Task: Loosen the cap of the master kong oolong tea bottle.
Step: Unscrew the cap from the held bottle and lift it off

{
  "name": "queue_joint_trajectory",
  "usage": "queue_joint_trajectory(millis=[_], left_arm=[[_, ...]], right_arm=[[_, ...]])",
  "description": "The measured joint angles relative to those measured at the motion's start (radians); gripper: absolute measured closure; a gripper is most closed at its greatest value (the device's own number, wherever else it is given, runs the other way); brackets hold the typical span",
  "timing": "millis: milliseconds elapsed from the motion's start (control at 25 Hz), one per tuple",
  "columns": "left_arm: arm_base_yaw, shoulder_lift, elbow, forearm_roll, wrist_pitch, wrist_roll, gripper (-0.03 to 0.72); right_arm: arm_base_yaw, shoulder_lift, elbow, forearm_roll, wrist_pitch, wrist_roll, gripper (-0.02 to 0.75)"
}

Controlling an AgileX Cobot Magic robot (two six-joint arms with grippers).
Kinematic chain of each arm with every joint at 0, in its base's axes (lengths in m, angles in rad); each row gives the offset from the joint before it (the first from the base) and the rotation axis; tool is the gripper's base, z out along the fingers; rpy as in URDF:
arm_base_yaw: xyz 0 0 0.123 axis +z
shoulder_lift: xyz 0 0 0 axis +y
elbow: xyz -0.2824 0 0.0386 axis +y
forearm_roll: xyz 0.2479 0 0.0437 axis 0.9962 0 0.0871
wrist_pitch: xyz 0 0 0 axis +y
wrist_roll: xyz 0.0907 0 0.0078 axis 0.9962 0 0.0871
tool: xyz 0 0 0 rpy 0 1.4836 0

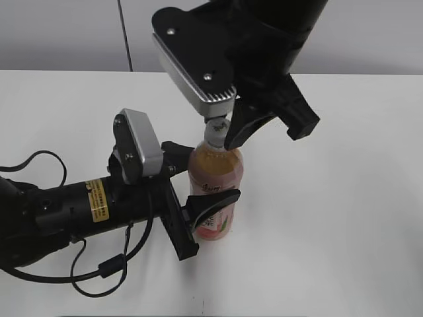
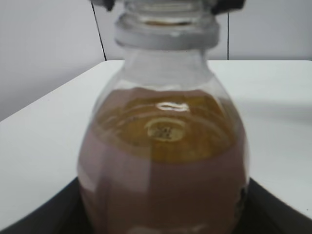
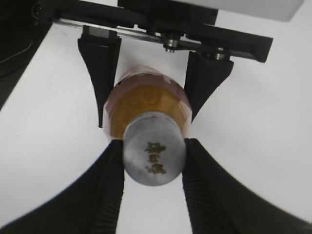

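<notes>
Count: 1 master kong oolong tea bottle (image 1: 216,185), 1 cap (image 1: 215,130), 2 grippers. Bottle is standing upright on the white worktop (image 1: 344,198), approx. centre. Left gripper (image 1: 201,181) is clamping the bottle body w/ fingers (image 1: 215,201) closed onto the label zone. Right gripper (image 3: 153,156) is coming from above, fingers (image 3: 105,190) pressing both sides of the cap. Right wrist view is showing the cap top w/ a small dark logo, chars not legible; ext. view is not showing this. Left wrist view is showing amber liquid level and neck ring (image 2: 166,36). Label text is reading too small to make out.
</notes>
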Motion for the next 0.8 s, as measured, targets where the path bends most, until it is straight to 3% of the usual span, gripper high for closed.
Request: queue_joint_trajectory(millis=[280, 800], left_arm=[[0.0, 0.0, 0.0, -0.001, 0.0, -0.001, 0.252], [0.0, 0.0, 0.0, -0.001, 0.0, 0.0, 0.252]], right_arm=[[0.0, 0.0, 0.0, -0.001, -0.007, -0.243, 0.456], [0.0, 0.0, 0.0, -0.001, -0.019, -0.421, 0.456]])
